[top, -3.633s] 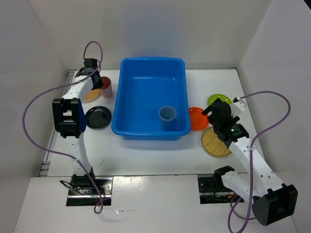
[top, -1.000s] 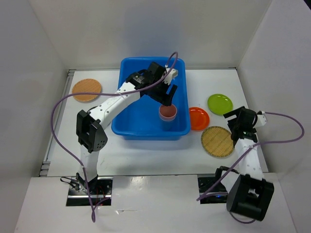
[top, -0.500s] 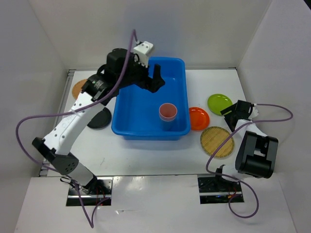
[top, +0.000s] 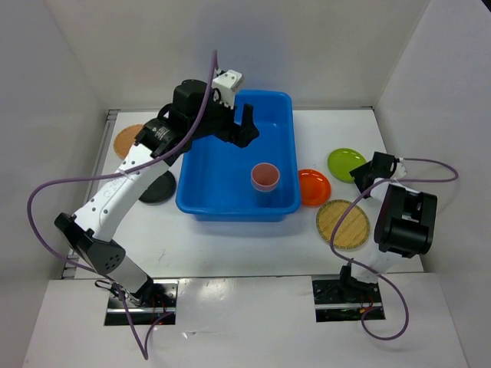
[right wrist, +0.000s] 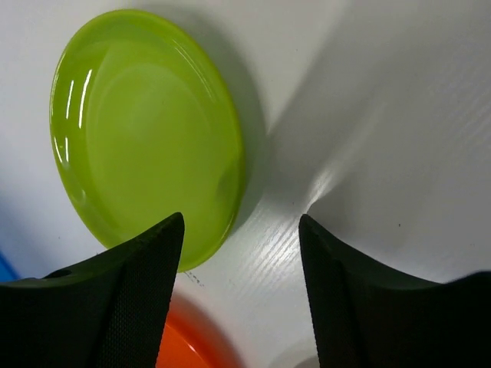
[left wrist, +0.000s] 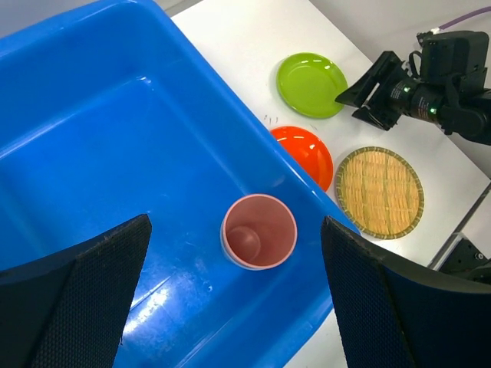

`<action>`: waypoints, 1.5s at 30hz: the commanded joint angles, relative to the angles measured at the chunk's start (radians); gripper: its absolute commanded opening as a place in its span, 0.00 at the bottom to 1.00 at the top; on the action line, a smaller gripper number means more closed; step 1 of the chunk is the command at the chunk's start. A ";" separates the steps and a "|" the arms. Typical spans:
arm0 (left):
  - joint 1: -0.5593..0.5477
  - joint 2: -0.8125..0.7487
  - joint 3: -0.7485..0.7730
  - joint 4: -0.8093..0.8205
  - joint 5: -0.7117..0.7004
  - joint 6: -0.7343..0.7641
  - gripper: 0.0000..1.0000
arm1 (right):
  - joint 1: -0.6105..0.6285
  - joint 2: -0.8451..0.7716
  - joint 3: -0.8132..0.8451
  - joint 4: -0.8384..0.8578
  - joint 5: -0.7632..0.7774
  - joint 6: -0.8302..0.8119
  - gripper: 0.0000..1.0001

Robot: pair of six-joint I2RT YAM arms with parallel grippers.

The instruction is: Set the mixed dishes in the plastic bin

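The blue plastic bin (top: 230,165) stands mid-table, with a pink cup (top: 265,177) upright inside near its right wall. My left gripper (top: 247,126) hovers open and empty above the bin's far part; from its wrist the pink cup (left wrist: 259,231) shows below, between the fingers. My right gripper (right wrist: 242,230) is open, low over the table at the near edge of the lime-green plate (right wrist: 142,130), whose rim lies by the left finger. An orange plate (top: 313,186) and a tan woven plate (top: 343,224) lie right of the bin.
Left of the bin, a black plate (top: 158,189) and a second tan plate (top: 123,141) lie partly hidden under my left arm. White walls close in the table on three sides. The right arm's cable (top: 430,172) loops beside the lime-green plate.
My left gripper has let go of the pink cup and risen toward the bin's far left. My right gripper has swung down to the lime-green plate, and its jaws have narrowed.
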 commanded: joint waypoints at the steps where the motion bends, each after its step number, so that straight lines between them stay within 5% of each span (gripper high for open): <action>1: 0.007 -0.011 0.009 0.034 0.002 -0.007 0.97 | -0.010 0.044 0.052 0.052 0.005 0.003 0.62; 7: 0.016 -0.011 0.000 0.043 0.002 -0.007 0.98 | -0.010 0.081 0.103 0.030 -0.006 -0.006 0.36; 10: 0.016 -0.011 0.000 0.043 0.002 -0.007 0.98 | -0.010 0.092 0.112 0.020 -0.006 -0.006 0.31; 15: 0.025 -0.011 -0.011 0.043 0.002 -0.007 0.98 | -0.010 0.092 0.123 0.010 -0.006 -0.015 0.00; 24: 0.045 -0.080 -0.086 0.072 -0.025 -0.007 0.98 | 0.024 -0.077 0.112 -0.043 0.075 -0.015 0.00; 36: 0.126 -0.154 -0.227 0.103 -0.063 -0.045 0.98 | 0.399 -0.450 0.143 -0.137 0.471 -0.006 0.00; 41: 0.220 -0.206 -0.320 0.146 -0.228 -0.183 0.98 | 0.494 -0.571 0.161 -0.079 0.472 -0.064 0.00; 45: 0.367 -0.283 -0.457 0.233 -0.191 -0.273 0.98 | 0.538 -0.605 0.193 -0.008 0.433 -0.127 0.00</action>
